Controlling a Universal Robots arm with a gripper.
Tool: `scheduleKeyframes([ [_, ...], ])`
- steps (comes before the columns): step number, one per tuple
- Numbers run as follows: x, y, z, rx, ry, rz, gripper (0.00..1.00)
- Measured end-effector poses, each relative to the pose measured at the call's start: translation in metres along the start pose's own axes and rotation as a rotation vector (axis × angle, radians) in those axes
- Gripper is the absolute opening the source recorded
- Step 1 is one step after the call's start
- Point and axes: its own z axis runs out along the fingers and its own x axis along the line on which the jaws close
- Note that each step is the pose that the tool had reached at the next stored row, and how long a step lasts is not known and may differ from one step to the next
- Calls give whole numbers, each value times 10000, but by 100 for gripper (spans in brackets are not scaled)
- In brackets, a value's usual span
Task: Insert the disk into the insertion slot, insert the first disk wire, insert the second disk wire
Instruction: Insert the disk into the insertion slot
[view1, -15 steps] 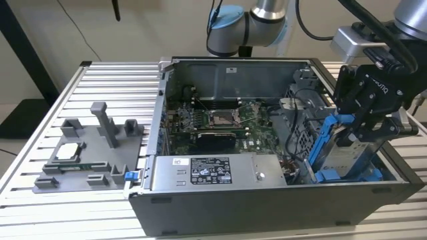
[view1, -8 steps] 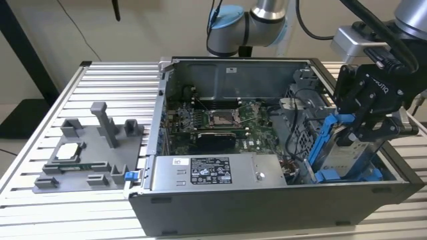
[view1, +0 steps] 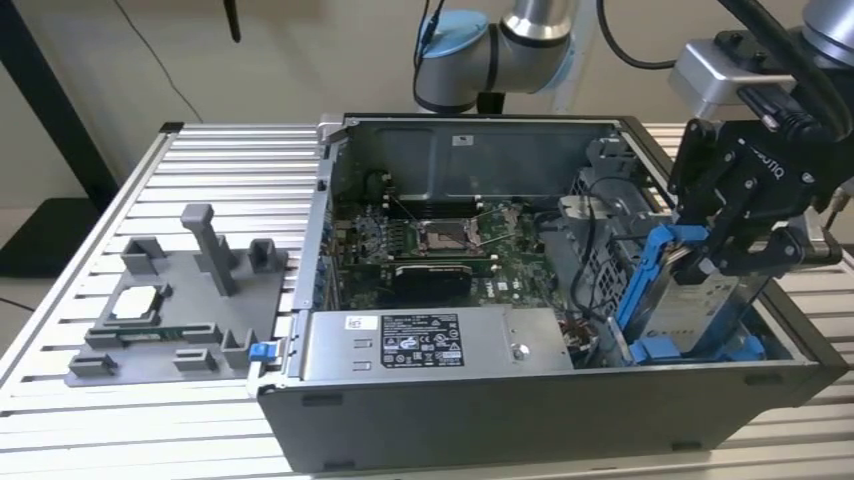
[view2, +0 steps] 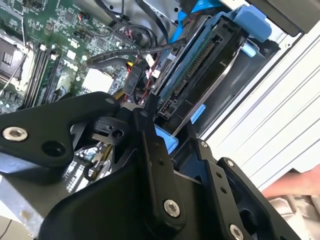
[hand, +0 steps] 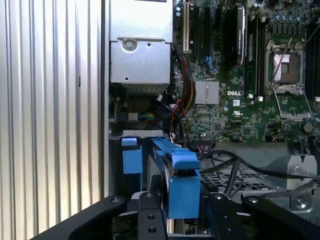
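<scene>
The disk (view1: 697, 300), a silver-grey drive in a bright blue frame, stands tilted at the case's end on the exterior view's right. Its lower end is down inside the insertion slot (view1: 667, 350), a bay with blue fittings. My gripper (view1: 717, 268) is shut on the disk's upper part. In the first wrist view the blue frame (hand: 183, 190) sits between the black fingers (hand: 149, 216). The second wrist view shows the disk's connector edge (view2: 196, 64). Loose black disk wires (view2: 125, 54) lie beside it over the motherboard.
The open computer case (view1: 534, 400) lies on a slatted aluminium table (view1: 214, 170). Inside are the motherboard (view1: 427, 240) and a silver power supply (view1: 427, 345). A grey fixture (view1: 174, 300) with small parts stands at the exterior view's left. Black cables (hand: 235, 165) cross near the bay.
</scene>
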Motion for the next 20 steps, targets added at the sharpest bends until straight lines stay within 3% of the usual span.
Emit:
scheduleKeyframes([
  [5, 15, 1, -56, -18, -14, -1, 0],
  [6, 18, 1, -56, -17, -7, 1, 100],
  [10, 26, 2, -65, -15, -5, 2, 100],
  [13, 22, 4, -119, -15, -30, 1, 100],
  [14, 21, 5, -120, -16, -114, -3, 100],
  [16, 21, 11, -119, 6, -452, -20, 100],
  [17, 19, 16, -117, 22, -566, -30, 100],
  [18, 18, 25, -113, 53, -647, -45, 100],
  [20, 18, 30, -101, 226, -656, -159, 100],
])
